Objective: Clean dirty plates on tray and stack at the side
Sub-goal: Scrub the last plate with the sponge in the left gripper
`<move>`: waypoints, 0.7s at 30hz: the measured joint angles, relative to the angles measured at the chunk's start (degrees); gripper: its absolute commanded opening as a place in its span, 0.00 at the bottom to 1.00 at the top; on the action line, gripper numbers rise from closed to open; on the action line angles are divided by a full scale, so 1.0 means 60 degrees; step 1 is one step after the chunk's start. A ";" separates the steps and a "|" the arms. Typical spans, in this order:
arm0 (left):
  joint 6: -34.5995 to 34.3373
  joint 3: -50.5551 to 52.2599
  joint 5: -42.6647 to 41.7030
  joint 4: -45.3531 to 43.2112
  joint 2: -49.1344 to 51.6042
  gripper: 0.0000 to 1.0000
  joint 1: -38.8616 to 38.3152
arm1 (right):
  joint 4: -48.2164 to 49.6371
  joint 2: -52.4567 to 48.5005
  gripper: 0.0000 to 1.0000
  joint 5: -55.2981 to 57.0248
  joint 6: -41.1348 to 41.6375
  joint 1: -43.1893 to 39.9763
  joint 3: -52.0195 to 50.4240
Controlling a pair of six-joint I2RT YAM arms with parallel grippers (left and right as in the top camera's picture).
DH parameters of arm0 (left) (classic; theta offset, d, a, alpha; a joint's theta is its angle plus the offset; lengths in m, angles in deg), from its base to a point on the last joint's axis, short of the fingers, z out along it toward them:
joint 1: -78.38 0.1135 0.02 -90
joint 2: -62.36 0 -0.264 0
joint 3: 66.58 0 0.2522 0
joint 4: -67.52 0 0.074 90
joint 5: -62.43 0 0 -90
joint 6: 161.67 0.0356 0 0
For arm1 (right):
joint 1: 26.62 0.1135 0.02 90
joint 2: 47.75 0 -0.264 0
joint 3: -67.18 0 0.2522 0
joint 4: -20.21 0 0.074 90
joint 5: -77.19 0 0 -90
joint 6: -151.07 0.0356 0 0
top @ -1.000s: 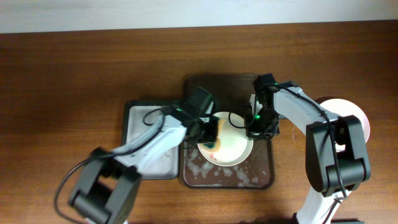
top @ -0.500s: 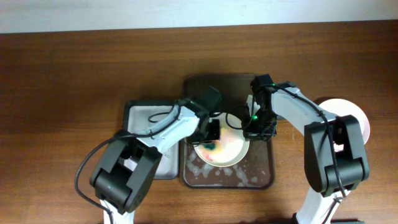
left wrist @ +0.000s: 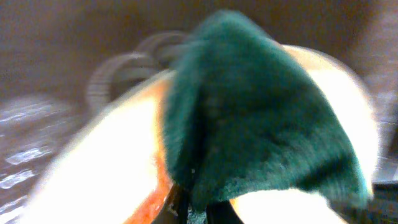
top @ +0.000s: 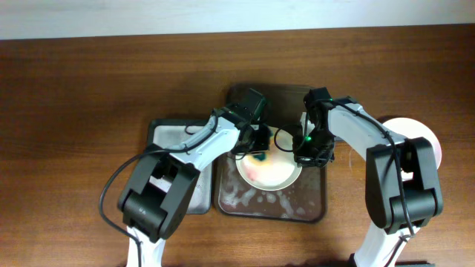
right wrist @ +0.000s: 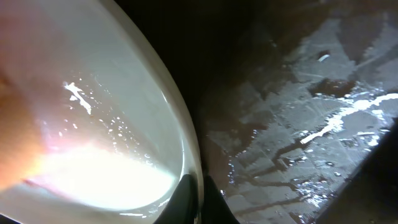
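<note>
A pale mint-white plate (top: 269, 169) with a faint pink smear lies tilted on the wet dark brown tray (top: 312, 204). My left gripper (top: 257, 145) is shut on a dark green sponge (top: 260, 156) and presses it on the plate's far-left part. In the left wrist view the sponge (left wrist: 261, 112) covers the plate (left wrist: 93, 155), with its orange part (left wrist: 163, 186) beside my gripper (left wrist: 199, 208). My right gripper (top: 303, 153) is shut on the plate's right rim. In the right wrist view its fingers (right wrist: 200, 199) pinch the rim (right wrist: 180, 130).
A smaller white-bottomed tray (top: 167, 141) lies left of the brown tray, under my left arm. A pale pink plate (top: 419, 133) sits on the table at the right, partly hidden by my right arm. Soapy water covers the tray floor (right wrist: 311, 130).
My left gripper has carried the sponge from the plate's left-centre toward its far edge. The red smear has faded. The right gripper keeps its hold on the rim.
</note>
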 measured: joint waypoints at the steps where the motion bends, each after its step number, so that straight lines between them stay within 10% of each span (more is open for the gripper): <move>1: 0.0000 -0.0004 -0.0346 -0.0215 0.0087 0.05 -0.0015 | -0.0018 0.0004 0.04 0.0040 0.0011 0.0000 0.0000; 7: 0.0732 -0.0026 -0.1173 -0.0463 0.0255 0.00 -0.0022 | -0.0022 0.0004 0.04 0.0073 0.0040 0.0000 0.0000; 21: 0.2011 -0.2044 0.1767 0.4838 -0.0233 0.00 0.1016 | 0.0073 0.0000 0.04 -0.0251 0.0004 0.0157 0.0007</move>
